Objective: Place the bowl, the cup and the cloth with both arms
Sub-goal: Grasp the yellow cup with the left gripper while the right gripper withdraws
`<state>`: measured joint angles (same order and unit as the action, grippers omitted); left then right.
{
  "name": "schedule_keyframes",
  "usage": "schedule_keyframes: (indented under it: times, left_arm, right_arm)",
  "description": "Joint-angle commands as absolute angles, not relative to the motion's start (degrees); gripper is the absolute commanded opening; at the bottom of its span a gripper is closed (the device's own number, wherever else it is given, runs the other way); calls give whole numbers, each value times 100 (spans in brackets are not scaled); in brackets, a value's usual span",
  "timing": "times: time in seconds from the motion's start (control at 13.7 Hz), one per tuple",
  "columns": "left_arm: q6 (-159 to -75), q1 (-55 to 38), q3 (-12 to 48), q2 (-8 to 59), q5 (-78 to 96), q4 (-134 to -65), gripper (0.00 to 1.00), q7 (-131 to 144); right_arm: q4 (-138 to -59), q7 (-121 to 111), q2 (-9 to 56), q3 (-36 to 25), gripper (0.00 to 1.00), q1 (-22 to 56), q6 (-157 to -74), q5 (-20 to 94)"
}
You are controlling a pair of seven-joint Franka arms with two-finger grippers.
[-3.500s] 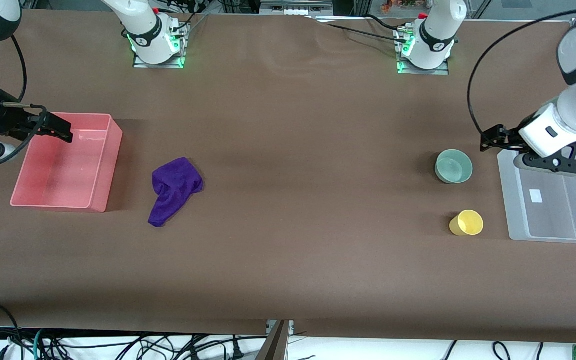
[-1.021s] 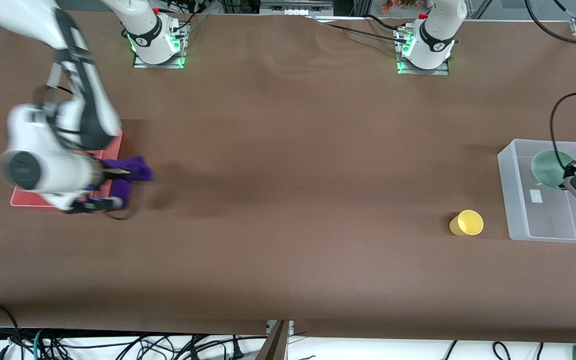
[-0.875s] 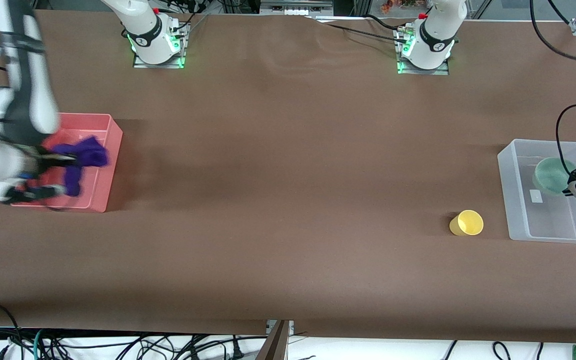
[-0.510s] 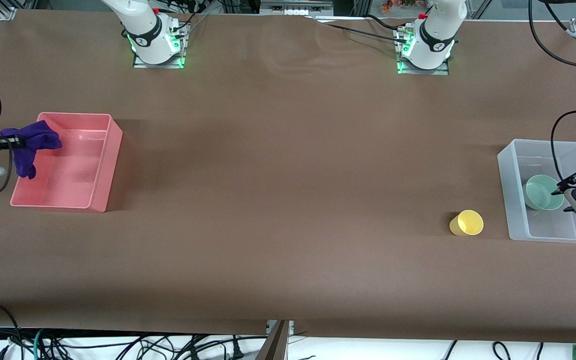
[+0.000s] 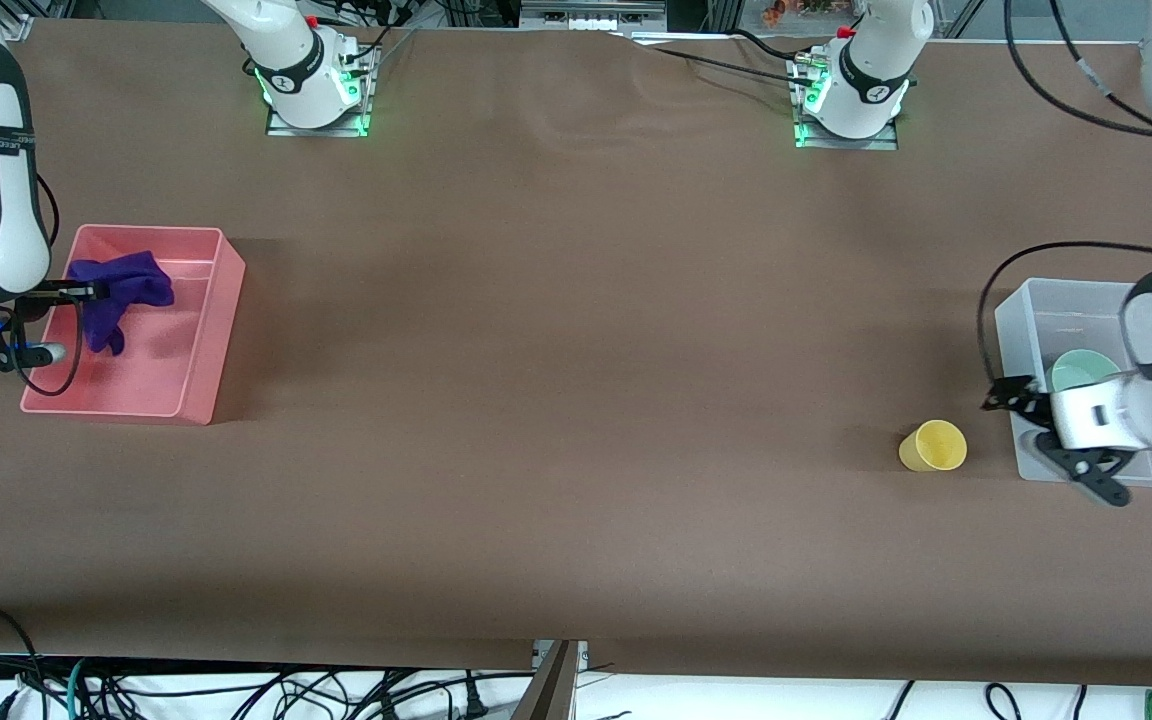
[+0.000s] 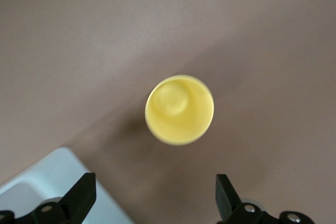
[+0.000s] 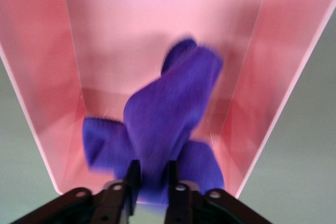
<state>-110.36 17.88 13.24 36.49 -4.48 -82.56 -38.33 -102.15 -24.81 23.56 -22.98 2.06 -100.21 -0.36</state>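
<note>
The purple cloth [image 5: 123,292] hangs from my right gripper [image 5: 86,292], which is opening over the pink bin [image 5: 228,300]. In the right wrist view the cloth [image 7: 169,116] dangles from the gripper [image 7: 152,179] inside the pink bin's walls [image 7: 31,77]. The mint-green bowl [image 5: 1079,368] lies in the clear bin [image 5: 1021,330], partly hidden by the left arm. My left gripper [image 5: 999,397] is open and empty over the table between the clear bin and the yellow cup [image 5: 933,446]. In the left wrist view the cup [image 6: 179,109] stands upright ahead of the open gripper [image 6: 153,203].
The clear bin's corner [image 6: 50,184] shows beside one left finger. The two arm bases [image 5: 311,80] [image 5: 851,90] stand at the table's edge farthest from the front camera. Cables hang below the table's near edge.
My right gripper has carried the cloth a little farther in over the pink bin. My left gripper has let go of the bowl in the clear bin and moved out toward the cup.
</note>
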Motion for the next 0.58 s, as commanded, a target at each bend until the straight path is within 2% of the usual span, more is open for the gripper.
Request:
schedule_keyframes:
  times: [0.0, 0.07, 0.29, 0.51]
  left_arm:
    - [-11993, 1820, 1292, 4164, -308, -8261, 92, -3717]
    - [-12188, 1811, 1292, 4314, -308, -8262, 74, -3683]
    - [-12226, 1775, 1292, 4526, -264, -8253, 0, -3638]
    - [-12147, 1775, 1292, 4456, -272, -8236, 0, -3718]
  right_arm:
    - [-9680, -2434, 2092, -2172, 100, 229, -9470, 61]
    - [-9198, -2417, 2092, -1962, 100, 229, -8979, 114]
    - [-7940, -2408, 2066, -1478, 100, 229, -8000, 115]
    - [-7113, -2426, 1899, -1074, 100, 229, -7795, 70]
